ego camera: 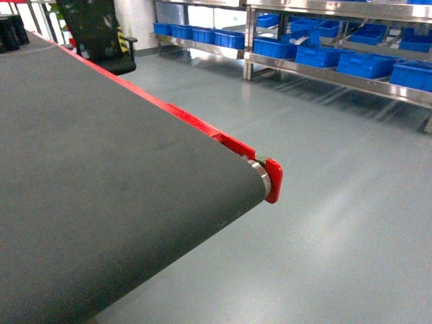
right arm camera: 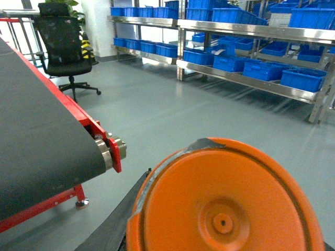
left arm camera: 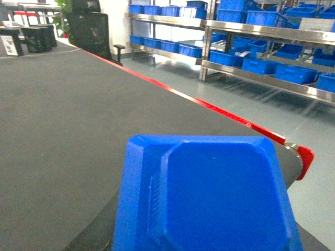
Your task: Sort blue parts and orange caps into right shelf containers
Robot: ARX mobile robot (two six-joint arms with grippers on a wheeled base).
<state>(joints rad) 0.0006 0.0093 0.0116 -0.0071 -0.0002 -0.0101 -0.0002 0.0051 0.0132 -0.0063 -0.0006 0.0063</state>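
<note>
A blue part (left arm camera: 209, 198), flat with cut corners, fills the bottom of the left wrist view. It hangs over the dark belt, held by my left gripper. One dark finger (left arm camera: 97, 232) shows at its left; the rest is hidden. A round orange cap (right arm camera: 225, 206) fills the bottom of the right wrist view above the floor, held by my right gripper, with a dark finger (right arm camera: 112, 222) at its left. The right shelf containers (ego camera: 364, 64), bright blue bins, stand in rows on steel shelves across the floor. Neither gripper shows in the head view.
The dark conveyor belt (ego camera: 101, 189) runs along the left and ends at a roller with a red end plate (ego camera: 273, 179). Grey floor lies between belt and shelves. A black office chair (right arm camera: 65, 47) stands at the far end. Black boxes (left arm camera: 36, 36) sit by the belt's far end.
</note>
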